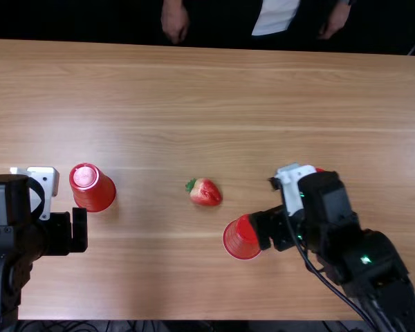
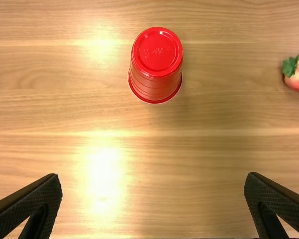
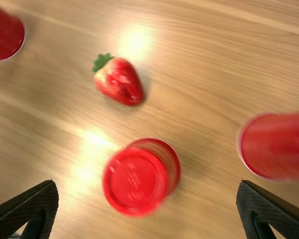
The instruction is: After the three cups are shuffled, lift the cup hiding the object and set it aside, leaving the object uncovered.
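Observation:
A strawberry [image 1: 205, 192] [image 3: 118, 80] lies uncovered at the table's middle. One red cup [image 1: 91, 187] [image 2: 156, 64] stands upside down to its left. My left gripper [image 1: 78, 228] [image 2: 149, 180] is open, nearer the table's front edge than this cup and apart from it. A second red cup [image 1: 242, 237] [image 3: 139, 177], base up, sits front right of the strawberry. My right gripper [image 1: 264, 232] [image 3: 145, 188] is open just to its right, with both fingers wide of the cup. The third red cup [image 3: 274, 144] [image 1: 320, 169] is mostly hidden behind the right wrist.
Bare wooden table [image 1: 214, 104] stretches across the far half, and a person stands beyond its far edge without touching anything. The table's front edge lies close to both arm bases.

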Motion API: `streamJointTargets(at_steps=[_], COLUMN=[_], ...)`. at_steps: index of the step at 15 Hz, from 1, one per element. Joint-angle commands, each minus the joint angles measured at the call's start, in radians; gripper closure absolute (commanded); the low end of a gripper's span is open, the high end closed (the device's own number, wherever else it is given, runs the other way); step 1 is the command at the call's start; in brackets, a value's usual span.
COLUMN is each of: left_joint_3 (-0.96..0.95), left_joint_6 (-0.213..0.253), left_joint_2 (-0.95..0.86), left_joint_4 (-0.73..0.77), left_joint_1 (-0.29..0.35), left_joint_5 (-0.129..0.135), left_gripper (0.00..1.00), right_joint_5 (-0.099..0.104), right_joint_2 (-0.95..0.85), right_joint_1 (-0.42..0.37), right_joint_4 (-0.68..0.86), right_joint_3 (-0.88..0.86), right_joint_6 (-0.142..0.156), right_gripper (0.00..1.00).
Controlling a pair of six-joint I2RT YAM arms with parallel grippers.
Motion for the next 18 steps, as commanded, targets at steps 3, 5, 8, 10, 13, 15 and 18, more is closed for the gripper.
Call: streamJointTargets(at_steps=[3,5,8,10,13,15,18], left_joint_3=[-0.020,-0.051,-0.091,-0.129,-0.244,-0.373,-0.517], left_joint_6=[0.012,0.011,0.011,0.007,0.003,-0.001,-0.001], left_joint_2=[-0.060,-0.072,-0.149,-0.197,-0.333,-0.451,-0.606], left_joint_4=[0.009,0.015,0.018,0.018,0.053,0.215,0.298], left_joint_1=[-0.004,0.001,-0.002,0.003,0.007,0.009,0.007], left_joint_5=[-0.009,-0.007,-0.007,-0.003,0.002,-0.007,-0.007], left_gripper=[0.00,0.00,0.00,0.00,0.00,0.00,0.00], right_joint_5=[0.007,0.011,0.011,0.015,0.015,0.015,0.019], right_joint_2=[-0.120,-0.203,-0.306,-0.349,-0.501,-0.619,-0.774], right_joint_1=[-0.117,-0.191,-0.252,-0.280,-0.351,-0.367,-0.394], right_joint_4=[-0.093,-0.138,-0.178,-0.197,-0.187,-0.185,-0.182], right_joint_3=[0.071,0.065,0.054,0.037,-0.072,-0.156,-0.250], right_joint_6=[0.001,0.001,0.001,0.003,0.003,0.005,0.007], right_gripper=[0.00,0.00,0.00,0.00,0.00,0.00,0.00])
